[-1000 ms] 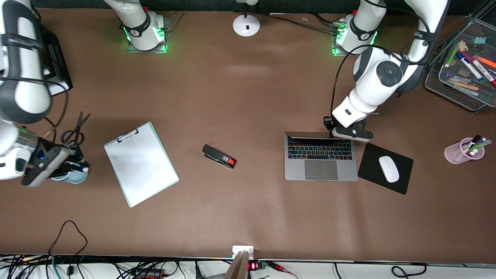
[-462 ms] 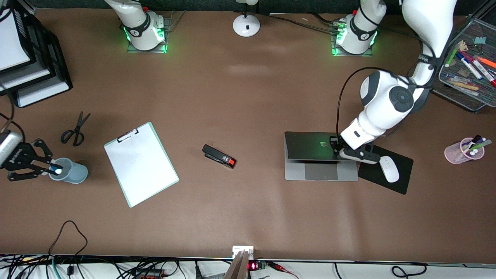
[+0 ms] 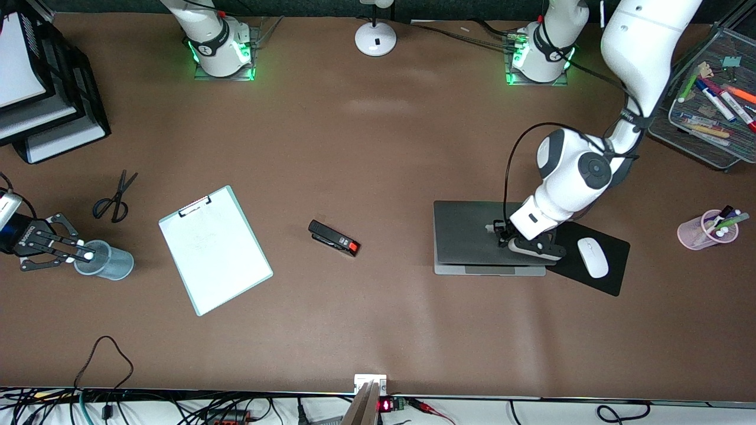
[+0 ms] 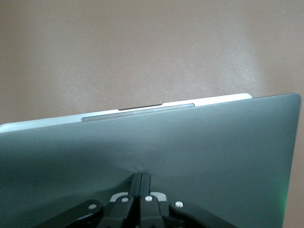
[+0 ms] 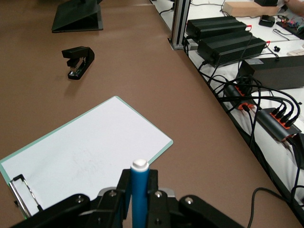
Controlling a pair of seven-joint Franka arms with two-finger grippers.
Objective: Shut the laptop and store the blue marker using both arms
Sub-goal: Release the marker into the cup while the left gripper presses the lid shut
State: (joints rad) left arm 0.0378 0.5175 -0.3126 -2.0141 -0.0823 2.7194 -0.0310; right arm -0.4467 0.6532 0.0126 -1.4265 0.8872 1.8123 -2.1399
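Brown fills most of the front view: the wide brown table (image 3: 366, 147), with the slim silver-grey laptop (image 3: 472, 236) lying toward the left arm's end, roughly midway between the robots' edge and the camera's edge. Its lid is nearly down, and only a thin strip of the base shows along the edge nearer the camera (so the closing looks almost finished, not quite). The left gripper (image 3: 512, 241) rests on the lid with its fingers pinched together, holding nothing; the left wrist view shows the same closed fingers (image 4: 142, 183) pressed against grey metal.

Near the table edge at the right arm's end, the right gripper (image 3: 75, 254) is clamped on the slender bright-blue marker (image 5: 139, 190), white tip up, right over the rim of a pale blue-grey plastic cup (image 3: 109, 261). Storing is still to be done, I judge: the marker has yet to be let go.

Hard to tell: whether the marker's lower end is already inside the cup, and whether the lid has fully met the base.
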